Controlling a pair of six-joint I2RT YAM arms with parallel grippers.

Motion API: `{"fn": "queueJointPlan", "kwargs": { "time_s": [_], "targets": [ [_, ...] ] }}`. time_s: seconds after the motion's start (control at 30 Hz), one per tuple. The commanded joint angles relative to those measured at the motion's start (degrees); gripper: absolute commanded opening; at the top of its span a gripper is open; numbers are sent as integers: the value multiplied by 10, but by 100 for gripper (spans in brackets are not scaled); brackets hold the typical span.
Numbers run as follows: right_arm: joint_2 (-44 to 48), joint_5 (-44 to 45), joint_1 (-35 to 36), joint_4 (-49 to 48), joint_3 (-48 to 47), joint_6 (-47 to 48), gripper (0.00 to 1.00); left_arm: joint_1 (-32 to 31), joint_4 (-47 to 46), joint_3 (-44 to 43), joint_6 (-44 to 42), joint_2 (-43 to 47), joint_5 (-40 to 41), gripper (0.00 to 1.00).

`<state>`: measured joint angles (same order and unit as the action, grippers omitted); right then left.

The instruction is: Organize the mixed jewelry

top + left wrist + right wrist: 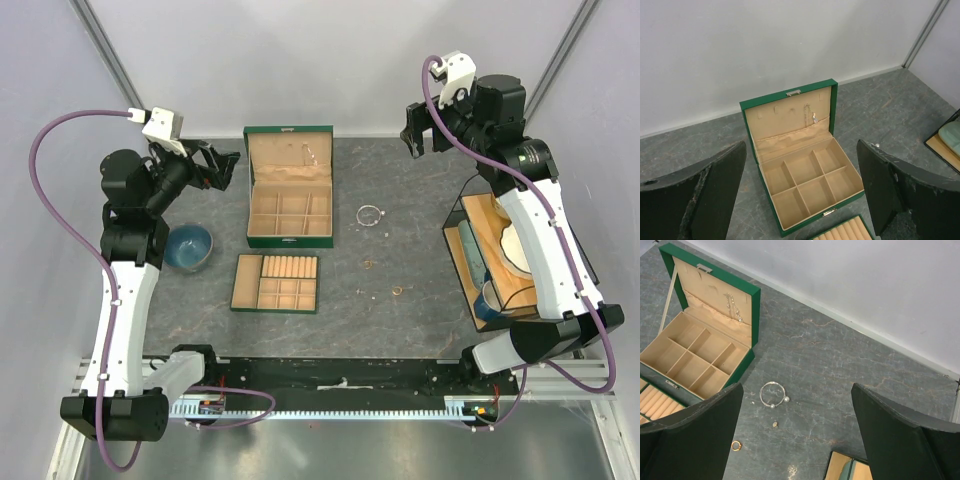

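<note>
Right fingers (690, 435), left fingers (700, 200) both spread, empty; thin silver wire bangle (772, 394) lies ahead between right pair

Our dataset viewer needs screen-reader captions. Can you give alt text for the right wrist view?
A thin silver bangle lies on the grey table, seen between the open right pincer's dark fingers, with a small gold ring below it. At upper left, an open green box shows empty tan compartments.
</note>
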<state>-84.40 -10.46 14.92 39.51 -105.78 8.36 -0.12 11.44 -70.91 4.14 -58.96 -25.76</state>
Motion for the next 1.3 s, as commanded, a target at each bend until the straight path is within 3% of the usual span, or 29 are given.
{"fn": "queueJointPlan", "kwargs": {
  "time_s": [0.0, 0.5, 0.73, 1.27],
  "targets": [
    [17, 3, 3, -19, 0, 0, 98, 0, -24, -2, 12, 10, -15, 99],
    [14, -2, 4, -22, 12, -2, 98, 0, -21, 1, 5, 12, -12, 99],
    [17, 5, 5, -24, 8, -5, 98, 0, -8, 10, -19, 11, -64, 99],
    [-8, 10, 39, -21, 44, -19, 98, 0, 38, 23, -61, 20, -76, 99]
  ]
}}
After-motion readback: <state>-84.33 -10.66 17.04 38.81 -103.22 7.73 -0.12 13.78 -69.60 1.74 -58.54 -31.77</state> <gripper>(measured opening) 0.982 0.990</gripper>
